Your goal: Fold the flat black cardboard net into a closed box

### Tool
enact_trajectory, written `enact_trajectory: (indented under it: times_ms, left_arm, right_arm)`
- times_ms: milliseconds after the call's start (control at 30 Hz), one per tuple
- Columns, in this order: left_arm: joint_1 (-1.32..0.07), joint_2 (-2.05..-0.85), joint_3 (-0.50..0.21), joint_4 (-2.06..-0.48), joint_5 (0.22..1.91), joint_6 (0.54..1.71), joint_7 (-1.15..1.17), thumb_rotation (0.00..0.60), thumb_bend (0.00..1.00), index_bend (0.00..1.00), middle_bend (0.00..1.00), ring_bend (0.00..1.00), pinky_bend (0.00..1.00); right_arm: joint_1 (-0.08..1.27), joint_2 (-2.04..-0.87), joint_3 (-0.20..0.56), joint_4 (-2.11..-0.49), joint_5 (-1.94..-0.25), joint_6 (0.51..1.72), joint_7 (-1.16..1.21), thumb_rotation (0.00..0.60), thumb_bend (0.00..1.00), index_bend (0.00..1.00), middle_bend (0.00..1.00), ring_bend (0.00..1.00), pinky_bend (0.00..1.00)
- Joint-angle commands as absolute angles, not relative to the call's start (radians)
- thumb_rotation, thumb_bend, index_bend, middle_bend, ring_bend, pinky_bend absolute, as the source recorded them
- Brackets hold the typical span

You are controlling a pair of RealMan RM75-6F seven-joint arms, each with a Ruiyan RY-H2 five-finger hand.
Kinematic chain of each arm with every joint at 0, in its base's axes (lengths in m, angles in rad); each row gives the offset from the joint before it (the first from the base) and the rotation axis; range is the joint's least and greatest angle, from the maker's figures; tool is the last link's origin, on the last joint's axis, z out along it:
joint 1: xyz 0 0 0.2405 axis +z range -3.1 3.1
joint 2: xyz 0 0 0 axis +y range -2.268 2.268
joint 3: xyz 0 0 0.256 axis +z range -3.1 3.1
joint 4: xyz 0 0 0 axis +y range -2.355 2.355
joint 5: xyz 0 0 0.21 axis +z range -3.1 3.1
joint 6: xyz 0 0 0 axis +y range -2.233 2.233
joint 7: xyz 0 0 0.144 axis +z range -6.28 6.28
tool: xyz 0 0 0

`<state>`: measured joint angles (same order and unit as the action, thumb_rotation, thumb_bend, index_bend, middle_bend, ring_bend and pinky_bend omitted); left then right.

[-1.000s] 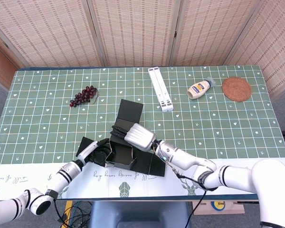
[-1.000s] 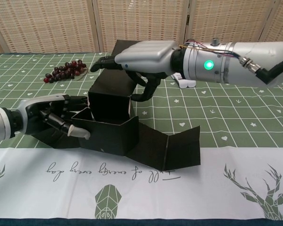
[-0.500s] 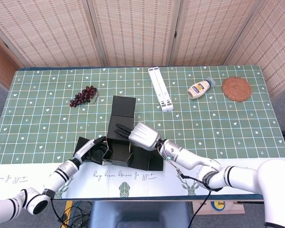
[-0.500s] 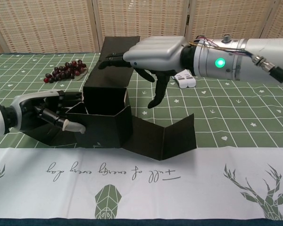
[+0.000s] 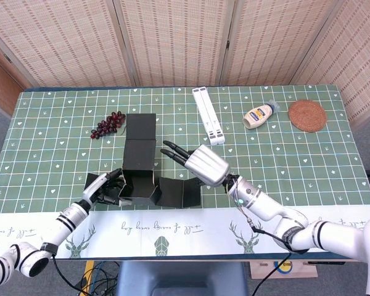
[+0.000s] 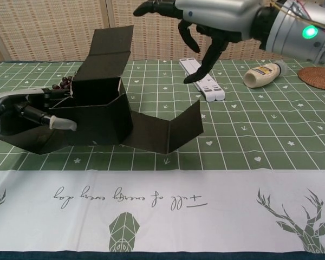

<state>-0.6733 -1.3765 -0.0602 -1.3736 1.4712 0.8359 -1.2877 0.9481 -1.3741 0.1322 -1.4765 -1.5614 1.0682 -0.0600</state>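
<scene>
The black cardboard net (image 5: 140, 161) is partly folded near the table's front left, with its walls up, a tall back flap (image 6: 105, 51) rising behind and a side panel (image 6: 170, 127) splayed out to the right. My left hand (image 6: 24, 111) grips the box's left side, thumb pressed on the front wall; the head view shows this hand (image 5: 105, 187) at the box's left edge. My right hand (image 6: 214, 19) hovers above and to the right of the box, fingers spread, touching nothing; in the head view the right hand (image 5: 197, 161) is beside the back flap.
Dark grapes (image 5: 109, 124) lie behind the box. A white folded stand (image 5: 208, 115), a mayonnaise bottle (image 5: 259, 115) and a round woven coaster (image 5: 307, 115) sit at the back right. A white printed runner (image 6: 162, 200) covers the table's front edge.
The box has been lifted up and to the left with my left hand, and its back flap now stands taller. My right hand has come off the box, rising up and to the right.
</scene>
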Motion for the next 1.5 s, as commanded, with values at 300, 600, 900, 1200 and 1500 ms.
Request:
enact_trajectory:
  times_ms: [300,600,900,1200,1500]
  left_arm:
    - [-0.686,-1.248,-0.074,-1.375,1.512,0.837,-1.551,0.600,0.12,0.23,0.22,0.39,0.50]
    - [-0.720,-1.174,-0.055,-1.387,1.578,0.840,-1.762,0.600,0.12,0.23,0.22,0.39,0.49]
    - [-0.761,-1.132,-0.018,-1.398,1.651,0.868,-1.924,0.600,0.12,0.22,0.22,0.39,0.49]
    - [-0.793,-1.115,0.041,-1.386,1.706,0.890,-1.962,0.600,0.12,0.22,0.22,0.39,0.49]
    - [-0.811,-1.136,0.083,-1.352,1.723,0.908,-1.901,0.600,0.12,0.22,0.22,0.39,0.49]
  right_arm:
    - [0.861,-1.382,0.125,-1.457,-1.586,1.179,0.048,0.600,0.00,0.00,0.00,0.66,1.00]
    - [0.843,-1.513,0.147,-1.358,-1.599,1.246,0.062,0.600,0.00,0.00,0.00,0.66,1.00]
    - [0.859,-1.714,0.195,-1.195,-1.624,1.344,0.033,0.600,0.00,0.00,0.00,0.66,1.00]
    - [0.900,-1.847,0.227,-1.058,-1.667,1.425,0.045,0.600,0.06,0.00,0.00,0.66,1.00]
    - [0.942,-1.846,0.239,-1.074,-1.694,1.416,0.009,0.600,0.08,0.00,0.00,0.66,1.00]
